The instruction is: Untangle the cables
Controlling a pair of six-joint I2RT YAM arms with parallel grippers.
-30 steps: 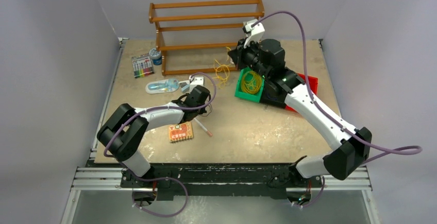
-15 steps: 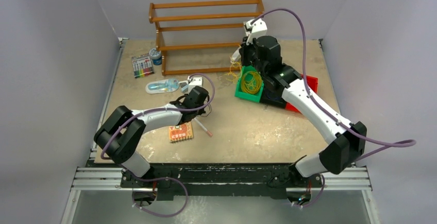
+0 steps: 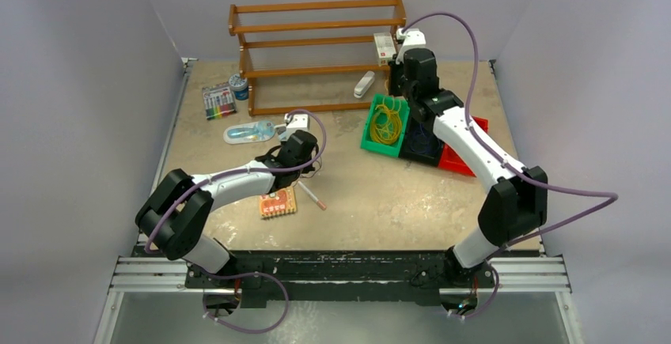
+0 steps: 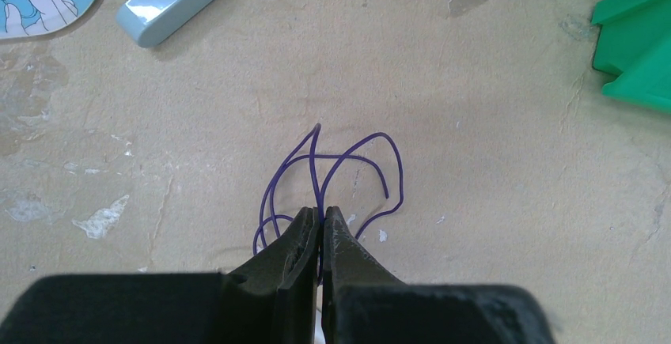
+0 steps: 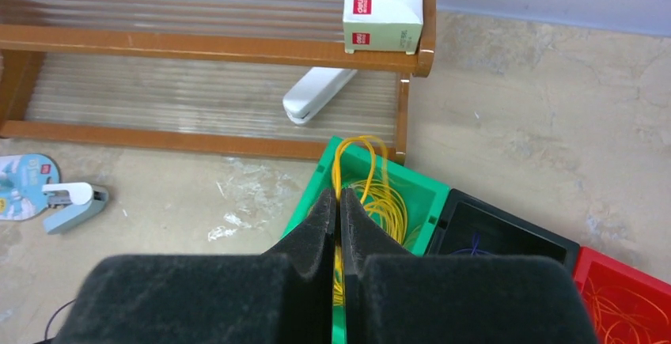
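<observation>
Cables, sorting of, entry as seen from above the table.

Green bin (image 3: 378,149): holds a coil of yellow cable (image 5: 372,194); right claw (image 5: 339,202) hangs directly above it, fingers pressed together, seemingly pinching one yellow strand whose loop rises just clear of the bin's far rim.

Black bin (image 5: 514,219), touching the green bin on its right: a faint dark blue strand lies inside.

Red bin (image 5: 633,273), beyond the black one: thin orange cables (image 5: 625,312) inside.

Bare table (image 4: 490,83), well to the left of the green bin: one dark blue cable (image 4: 380,134) in loose loops, nipped by the closed left claw (image 4: 322,221).

Assessment: no knotted clump visible anywhere; colours appear separated; remaining, by my reckoning, the yellow strand to be let go into the green bin and the blue cable to be carried across to the black bin.
</observation>
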